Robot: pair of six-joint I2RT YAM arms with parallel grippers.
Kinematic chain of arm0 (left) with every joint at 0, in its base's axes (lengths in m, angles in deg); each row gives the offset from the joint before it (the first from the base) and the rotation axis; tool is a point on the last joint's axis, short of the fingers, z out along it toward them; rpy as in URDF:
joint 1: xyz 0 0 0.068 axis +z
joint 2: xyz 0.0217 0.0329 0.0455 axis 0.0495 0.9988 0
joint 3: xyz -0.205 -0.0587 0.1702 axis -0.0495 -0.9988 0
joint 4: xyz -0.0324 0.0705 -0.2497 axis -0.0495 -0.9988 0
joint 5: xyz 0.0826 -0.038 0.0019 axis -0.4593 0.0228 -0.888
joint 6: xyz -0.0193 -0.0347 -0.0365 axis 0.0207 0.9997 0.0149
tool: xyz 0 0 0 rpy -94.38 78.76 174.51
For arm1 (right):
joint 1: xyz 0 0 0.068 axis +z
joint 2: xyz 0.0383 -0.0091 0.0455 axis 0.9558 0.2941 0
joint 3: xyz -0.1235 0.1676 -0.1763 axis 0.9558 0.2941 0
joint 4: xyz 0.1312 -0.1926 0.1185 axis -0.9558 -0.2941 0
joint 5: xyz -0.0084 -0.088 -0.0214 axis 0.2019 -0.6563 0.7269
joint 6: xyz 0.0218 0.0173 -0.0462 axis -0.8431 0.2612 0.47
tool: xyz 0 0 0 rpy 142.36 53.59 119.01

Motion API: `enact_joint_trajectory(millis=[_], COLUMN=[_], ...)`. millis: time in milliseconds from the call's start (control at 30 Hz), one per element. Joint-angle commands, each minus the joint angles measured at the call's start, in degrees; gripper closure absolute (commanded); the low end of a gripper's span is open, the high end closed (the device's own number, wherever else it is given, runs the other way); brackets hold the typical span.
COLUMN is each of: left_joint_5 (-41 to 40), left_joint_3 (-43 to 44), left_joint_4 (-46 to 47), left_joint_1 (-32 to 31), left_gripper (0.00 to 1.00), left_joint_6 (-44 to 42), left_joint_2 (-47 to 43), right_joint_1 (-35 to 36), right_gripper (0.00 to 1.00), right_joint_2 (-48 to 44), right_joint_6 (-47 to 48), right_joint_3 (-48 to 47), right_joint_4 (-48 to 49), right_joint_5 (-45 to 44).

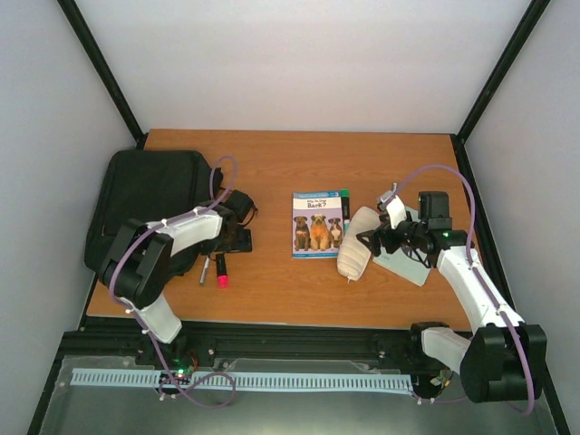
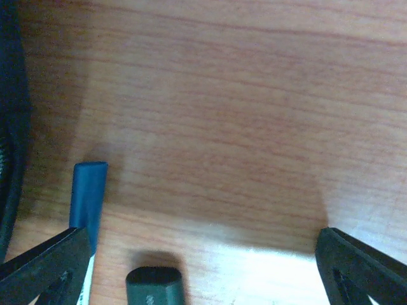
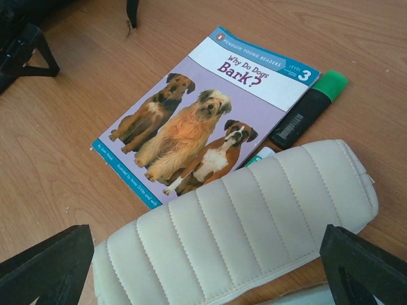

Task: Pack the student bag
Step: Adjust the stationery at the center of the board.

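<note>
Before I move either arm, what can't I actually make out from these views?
- Top view: whether the large black fabric backpack is unzipped; the left arm covers its near right corner.
- Left wrist view: the blue-capped pen and the dark stubby object are cut off by the bottom edge.
- Right wrist view: the small white and green object runs behind the cream ribbed pouch.

a large black student bag (image 1: 149, 204) lies flat at the back left of the wooden table (image 1: 290, 299). the left jaws hang just beside its right edge, with a pink-tipped marker (image 1: 220, 270) and a thin grey pen (image 1: 203, 270) lying just in front. mid-table lies a dog book (image 1: 317, 224), with a green-capped highlighter (image 1: 344, 207) along its right side. further right, a cream ribbed pouch (image 1: 356, 254) lies against a pale sheet (image 1: 405, 265), and the right jaws hang over the pouch's right edge.
</note>
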Motion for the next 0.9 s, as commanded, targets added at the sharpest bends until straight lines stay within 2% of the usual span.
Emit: enact_joint_trajectory(millis=[0,133,367,600,700,867], left_joint_5=[-2.6,-4.3,2.1,7.7,11.1,11.7], left_joint_3=[-1.1,-1.8,-4.1,-5.4,-7.8,-10.5], left_joint_4=[-0.8,-1.7,2.3,5.2,7.1,9.1], left_joint_1=[0.2,1.1,4.5,4.7,3.9,-0.3], left_gripper=[0.0,0.0,0.0,0.0,0.0,0.0], left_joint_6=[-1.6,-1.8,-0.2,-0.3,0.3,-0.2], left_joint_2=[-3.5,-4.6,-4.5,-3.1,-4.0,-6.5], right_joint_1=[0.4,0.4,0.4,0.4,0.4,0.5], right_gripper=[0.0,0.0,0.0,0.0,0.0,0.0], right_joint_2=[1.0,1.6,1.9,2.4,2.7,3.4], right_joint_6=[1.1,1.4,1.6,1.7,1.9,2.0], right_joint_3=[-1.2,-1.6,-1.8,-2.0,-2.0,-2.3], right_joint_4=[-0.7,-1.4,-1.8,-2.1,-2.1,-2.4], right_joint_5=[1.5,1.8,2.0,2.2,2.3,2.7])
